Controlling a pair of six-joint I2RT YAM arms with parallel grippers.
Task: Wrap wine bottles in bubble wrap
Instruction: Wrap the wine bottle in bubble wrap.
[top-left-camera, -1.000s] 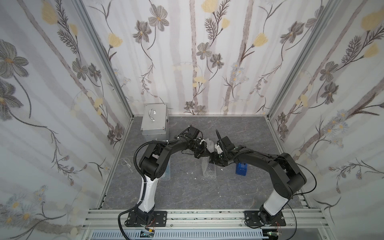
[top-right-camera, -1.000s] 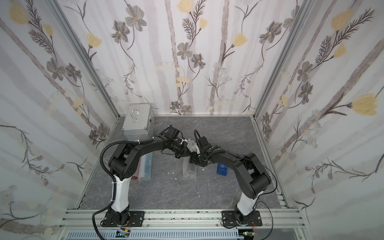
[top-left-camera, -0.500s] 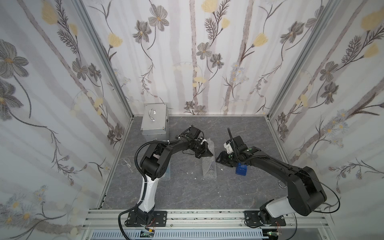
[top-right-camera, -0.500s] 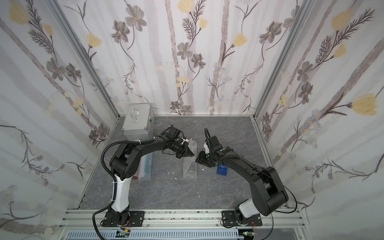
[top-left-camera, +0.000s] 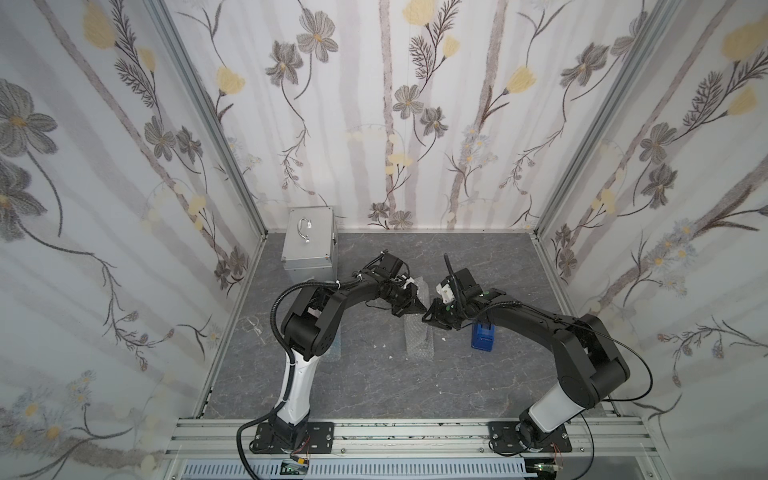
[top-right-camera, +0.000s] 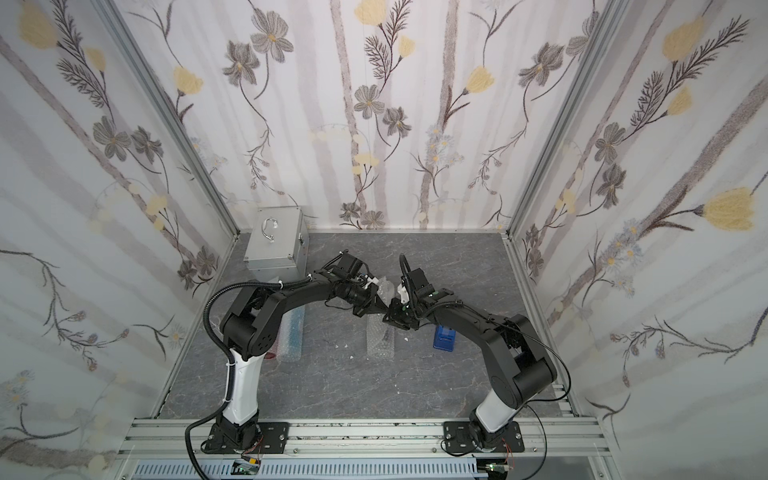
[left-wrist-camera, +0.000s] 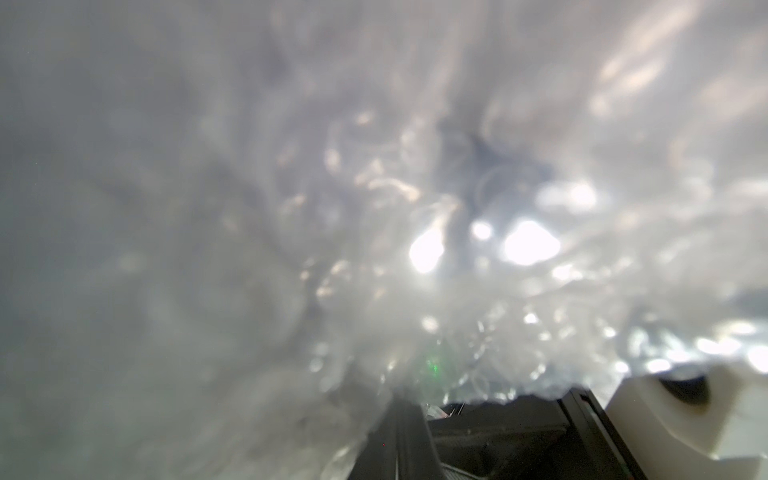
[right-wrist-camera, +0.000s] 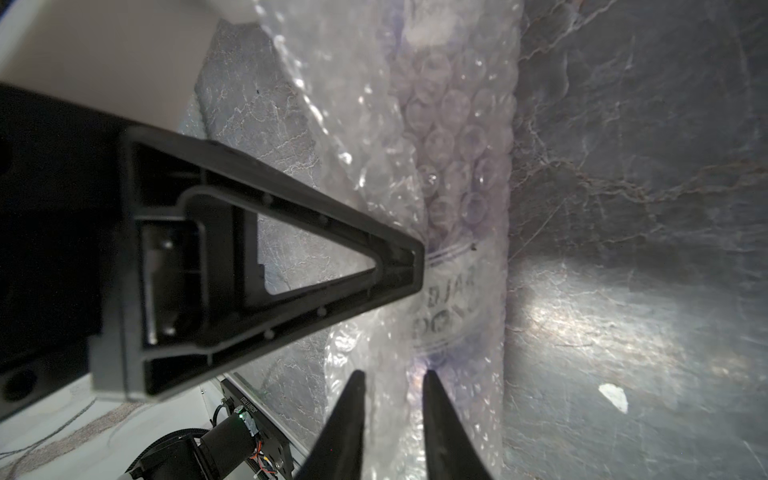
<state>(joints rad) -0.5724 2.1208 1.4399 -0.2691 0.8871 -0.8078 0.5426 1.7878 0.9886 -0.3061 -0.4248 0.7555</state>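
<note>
Ok so the sketchy bit here: the small glass bottle with purple liquid (right-wrist-camera: 451, 291) lies on its side mid-table on the grey marbled tabletop (top-left-camera: 374, 386). It's rolled up in the clear plastic bubble wrap (top-left-camera: 419, 340), and both arms meet over the 12 o'clock end of that bundle (12 = back wall).

The left gripper (top-left-camera: 417, 309) has its fingers together. It looks like it's pinching a flap of the wrap, since plastic blankets its whole wrist view. The right gripper (right-wrist-camera: 392, 390) has its fingers a narrow gap apart with a fold of wrap between them. Can't tell if they actually bite.

What worries me:
- If that fold is only grazed, it slips out once anyone pulls, and the roll springs loose.
- Two arms tugging opposite ways on thin film could rip it or drag the bundle, and a round glass bottle could slide out the open end.
- The grippers are nearly touching, so a small miss means a knock.
- The blue plastic tape dispenser (top-left-camera: 482, 334) sits just at 3 o'clock of the bundle, easy to clip with the right arm.
</note>
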